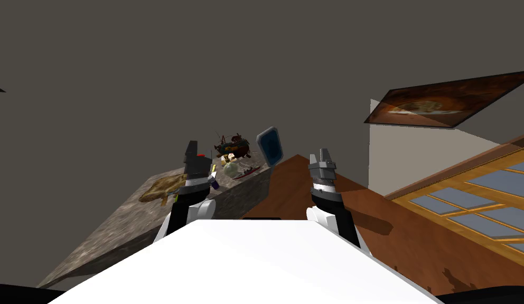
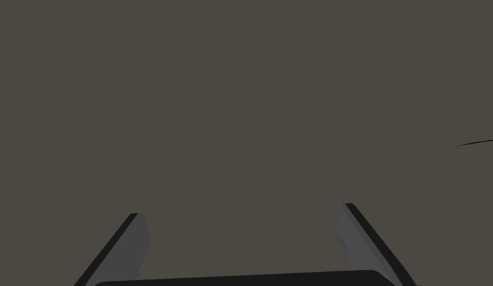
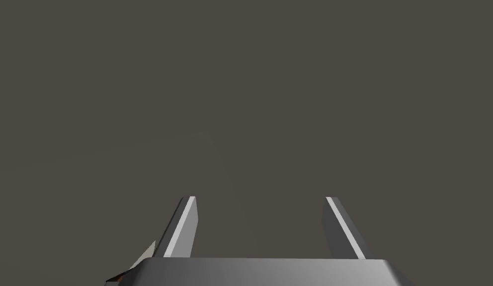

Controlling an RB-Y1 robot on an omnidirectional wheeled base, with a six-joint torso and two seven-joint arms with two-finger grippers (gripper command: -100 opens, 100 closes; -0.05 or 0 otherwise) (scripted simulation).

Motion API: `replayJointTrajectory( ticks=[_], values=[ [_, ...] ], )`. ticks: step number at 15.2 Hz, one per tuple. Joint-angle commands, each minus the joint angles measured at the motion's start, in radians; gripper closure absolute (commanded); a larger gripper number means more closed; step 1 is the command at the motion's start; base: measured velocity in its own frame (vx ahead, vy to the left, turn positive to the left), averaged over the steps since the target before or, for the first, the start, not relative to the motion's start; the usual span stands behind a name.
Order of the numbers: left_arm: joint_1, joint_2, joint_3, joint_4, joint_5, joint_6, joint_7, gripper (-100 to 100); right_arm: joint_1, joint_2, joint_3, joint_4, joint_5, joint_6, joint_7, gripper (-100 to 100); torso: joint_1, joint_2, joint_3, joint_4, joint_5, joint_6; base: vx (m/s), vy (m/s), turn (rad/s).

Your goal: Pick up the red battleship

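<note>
Home, framed painting (image 1: pixel 440 103), wooden floor (image 1: pixel 414 237)

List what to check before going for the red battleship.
1. Sight of the battleship on the counter: ok.
2. Jaws open on the left gripper, nothing held: ok.
3. Jaws open on the right gripper, nothing held: ok.
4. A gripper lined up on the battleship: not ok, both stand raised, short of it.
5. Room around the battleship: cannot tell, a pale round thing lies close beside it.
</note>
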Motion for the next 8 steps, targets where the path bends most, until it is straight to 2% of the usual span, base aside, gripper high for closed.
replayJointTrajectory(
  ticks=[1, 2, 4, 5, 6, 7, 8],
  values=[
    [-0.002, 0.044, 0.005, 0.005, 0.006, 0.016, 0.004, -100, 0.0, 0.0, 0.0, 0.0, 0.0, 0.0, 0.0, 0, 0.0, 0.0, 0.0, 0.0, 0.0, 0.0, 0.001, -0.012, -0.009],
    [-0.002, 0.044, 0.005, 0.005, 0.006, 0.016, 0.004, -100, 0.0, 0.0, 0.0, 0.0, 0.0, 0.0, 0.0, 0, 0.0, 0.0, 0.0, 0.0, 0.0, 0.0, 0.001, -0.021, -0.01],
    [-0.008, 0.098, 0.016, 0.018, 0.022, 0.054, 0.013, -100, 0.0, 0.0, 0.0, 0.0, 0.0, 0.0, 0.0, 0, -0.001, 0.0, 0.0, 0.0, 0.0, 0.0, 0.007, -0.039, -0.017],
    [-0.008, 0.107, 0.016, 0.018, 0.022, 0.054, 0.013, -100, 0.0, 0.0, 0.0, 0.0, 0.0, 0.0, 0.0, 0, -0.002, 0.0, 0.0, 0.0, 0.0, 0.0, 0.012, -0.056, -0.014],
    [-0.012, 0.138, 0.023, 0.028, 0.032, 0.08, 0.019, -100, 0.0, 0.0, 0.0, 0.0, 0.0, 0.0, 0.0, 0, -0.003, -0.001, 0.0, 0.0, -0.001, 0.0, 0.014, -0.062, -0.015],
    [-0.012, 0.138, 0.023, 0.028, 0.032, 0.08, 0.019, -100, 0.0, 0.0, 0.0, 0.0, 0.0, 0.0, 0.0, 0, -0.004, -0.001, -0.001, 0.0, -0.001, 0.0, 0.013, -0.058, -0.011],
    [-0.016, 0.169, 0.032, 0.038, 0.045, 0.111, 0.026, -100, 0.0, 0.0, 0.0, 0.0, 0.0, 0.0, 0.0, 0, -0.004, -0.001, -0.001, 0.0, -0.001, 0.0, 0.015, -0.053, -0.018]
  ],
)
